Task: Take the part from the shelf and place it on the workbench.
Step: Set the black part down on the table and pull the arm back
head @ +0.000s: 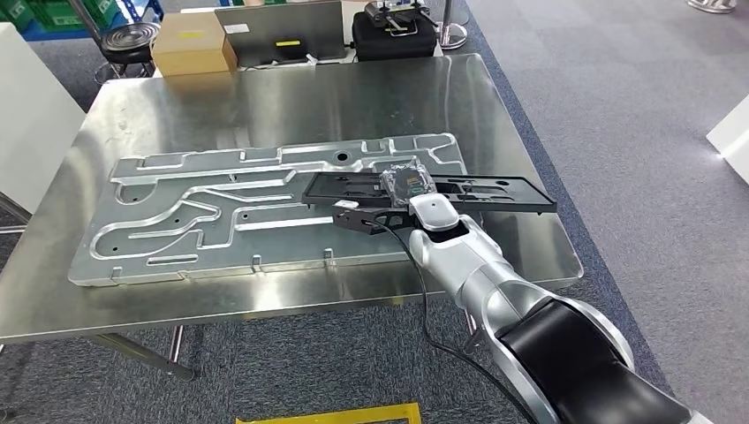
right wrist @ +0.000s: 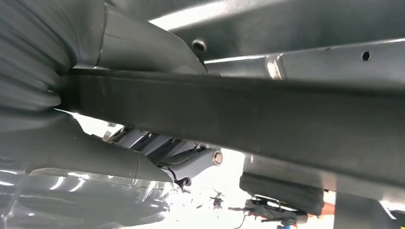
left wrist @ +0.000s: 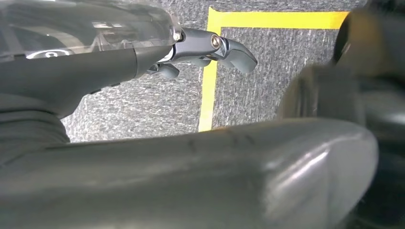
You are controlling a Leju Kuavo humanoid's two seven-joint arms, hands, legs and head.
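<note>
The flat black part [head: 424, 193] is held above the right end of the grey machined plate [head: 221, 212], overhanging its edge. The right hand [head: 408, 187] grips it from the side, seemingly steadying it for release onto the steel workbench [head: 265, 97]. The left hand [left wrist: 210, 47] hangs over carpet, fingers loosely apart, holding nothing.

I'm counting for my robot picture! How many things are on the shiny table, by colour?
Silver: 1, the big grooved plate.
Black: 1, the long part held by the right hand.
Total: 2.
</note>
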